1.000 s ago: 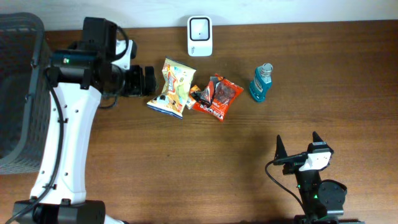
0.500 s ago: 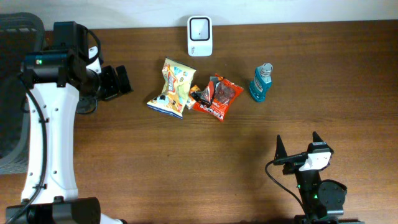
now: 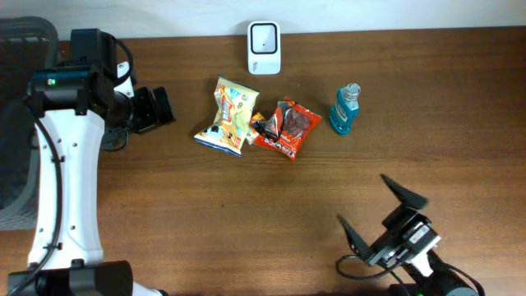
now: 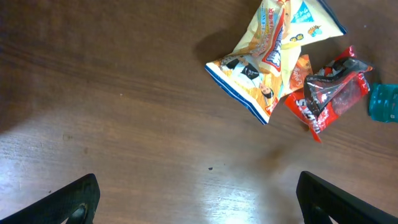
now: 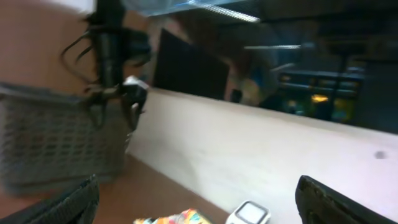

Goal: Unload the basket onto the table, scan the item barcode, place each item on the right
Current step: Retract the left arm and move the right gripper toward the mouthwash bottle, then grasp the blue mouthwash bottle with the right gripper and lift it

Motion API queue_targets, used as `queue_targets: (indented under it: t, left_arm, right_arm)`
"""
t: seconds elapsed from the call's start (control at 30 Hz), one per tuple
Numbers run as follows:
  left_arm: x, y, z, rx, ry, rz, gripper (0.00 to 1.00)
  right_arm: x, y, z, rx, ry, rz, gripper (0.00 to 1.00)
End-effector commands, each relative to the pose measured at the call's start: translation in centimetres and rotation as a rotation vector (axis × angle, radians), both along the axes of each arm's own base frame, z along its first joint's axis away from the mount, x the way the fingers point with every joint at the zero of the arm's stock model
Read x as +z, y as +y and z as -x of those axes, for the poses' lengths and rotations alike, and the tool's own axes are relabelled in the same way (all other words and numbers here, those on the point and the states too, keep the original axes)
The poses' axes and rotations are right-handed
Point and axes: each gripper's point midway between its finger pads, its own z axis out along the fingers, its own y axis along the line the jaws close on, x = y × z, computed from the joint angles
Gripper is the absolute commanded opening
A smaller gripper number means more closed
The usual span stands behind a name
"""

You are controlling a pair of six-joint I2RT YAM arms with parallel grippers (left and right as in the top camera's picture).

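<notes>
Brown wood covered the whole table (image 3: 205,214), and a pale wall ran along its far edge. One white scanner (image 3: 264,36) sat at that far edge, face up. Just in front of it lay the things to scan, all in a row. One yellow snack bag (image 3: 228,115) lay on the left, touching one red snack bag (image 3: 288,127) beside it. A bit of orange wrapper (image 3: 256,117) peeked out between them, and it was too hidden to tell what it was. One blue bottle (image 3: 346,108) lay near the red bag but apart from it. One dark grey basket (image 3: 16,49) stood at the left end of the table. The left gripper (image 3: 156,108) hung near the basket, with only bare wood between it and the yellow bag; its jaws were spread wide and held nothing. The right gripper (image 3: 378,214) was at the near edge, well apart from everything, jaws wide too and empty.
</notes>
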Motion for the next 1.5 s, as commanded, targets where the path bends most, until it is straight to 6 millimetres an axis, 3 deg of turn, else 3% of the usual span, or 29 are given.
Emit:
queue_targets:
  t: [0.0, 0.07, 0.13, 0.2, 0.27, 0.3, 0.33, 0.43, 0.53, 0.6, 0.67, 0.7, 0.73, 0.77, 0.9, 0.93, 1.0, 1.07, 1.17, 1.23, 1.47]
  left_arm:
    - [-0.1, -0.2, 0.0, 0.006, 0.005, 0.013, 0.99]
    - [-0.1, -0.2, 0.0, 0.006, 0.005, 0.013, 0.99]
    - [-0.1, -0.2, 0.0, 0.006, 0.005, 0.013, 0.99]
    - [-0.1, -0.2, 0.0, 0.006, 0.005, 0.013, 0.99]
    - [-0.1, -0.2, 0.0, 0.006, 0.005, 0.013, 0.99]
    - [-0.1, -0.2, 0.0, 0.006, 0.005, 0.013, 0.99]
    - [-0.1, -0.2, 0.0, 0.006, 0.005, 0.013, 0.99]
    - [-0.1, -0.2, 0.0, 0.006, 0.005, 0.013, 0.99]
    - [-0.1, -0.2, 0.0, 0.006, 0.005, 0.013, 0.99]
    - [-0.1, -0.2, 0.0, 0.006, 0.005, 0.013, 0.99]
    - [-0.1, -0.2, 0.0, 0.006, 0.005, 0.013, 0.99]
    - [-0.1, -0.2, 0.0, 0.006, 0.005, 0.013, 0.99]
    - [-0.1, -0.2, 0.0, 0.006, 0.005, 0.013, 0.99]
    - [-0.1, -0.2, 0.0, 0.006, 0.005, 0.013, 0.99]
    - [-0.1, -0.2, 0.0, 0.006, 0.005, 0.013, 0.99]
    - [-0.1, -0.2, 0.0, 0.006, 0.005, 0.013, 0.99]
    - [-0.1, -0.2, 0.0, 0.006, 0.005, 0.013, 0.99]
    - [-0.1, -0.2, 0.0, 0.006, 0.005, 0.013, 0.99]
    - [-0.1, -0.2, 0.0, 0.006, 0.005, 0.013, 0.99]
    - [-0.1, -0.2, 0.0, 0.006, 0.005, 0.013, 0.99]
    - [-0.1, -0.2, 0.0, 0.006, 0.005, 0.013, 0.99]
  right_arm:
    - [3.0, -1.2, -1.0, -0.070, 0.060, -0.052, 0.99]
    - [4.2, -1.2, -2.6, -0.072, 0.154, -0.049, 0.99]
    - [5.7, -0.9, -5.5, -0.055, 0.341, -0.034, 0.99]
    - [6.4, 0.9, -7.0, 0.070, 0.504, 0.008, 0.98]
    - [6.2, 3.1, -6.7, 0.270, 0.558, 0.062, 0.98]
    - [5.0, 4.9, -5.1, 0.496, 0.619, 0.107, 0.99]
    - [4.3, 5.6, -4.8, 0.614, 0.650, 0.120, 0.98]
    - [4.1, 5.4, -9.0, 0.649, 0.883, -0.080, 0.98]
    - [4.8, 3.9, -13.4, 0.457, 0.903, -0.258, 0.98]
    - [4.0, 2.5, -15.4, 0.301, 0.993, -0.320, 0.98]
    - [1.1, -0.9, -16.7, -0.045, 1.147, -0.269, 0.98]
    - [-0.5, -4.8, -15.9, -0.372, 1.275, -0.186, 0.98]
    - [-0.7, -6.9, -14.6, -0.551, 1.365, -0.140, 0.99]
    - [-0.3, -6.8, -13.8, -0.572, 1.409, -0.103, 0.99]
    - [2.4, 0.6, -12.4, -0.156, 1.449, -0.109, 0.99]
    - [2.5, 1.9, -12.5, -0.119, 1.471, -0.129, 0.99]
    - [0.4, 4.2, -12.7, -0.157, 1.502, -0.034, 0.99]
    - [-3.1, 3.5, -13.9, -0.432, 1.574, -0.057, 0.88]
    - [-6.5, 3.1, -16.3, -0.712, 1.514, 0.012, 0.89]
    - [-7.0, 3.9, -17.8, -0.707, 1.491, -0.002, 0.99]
    - [-5.4, 4.1, -19.9, -0.708, 1.396, -0.072, 0.99]
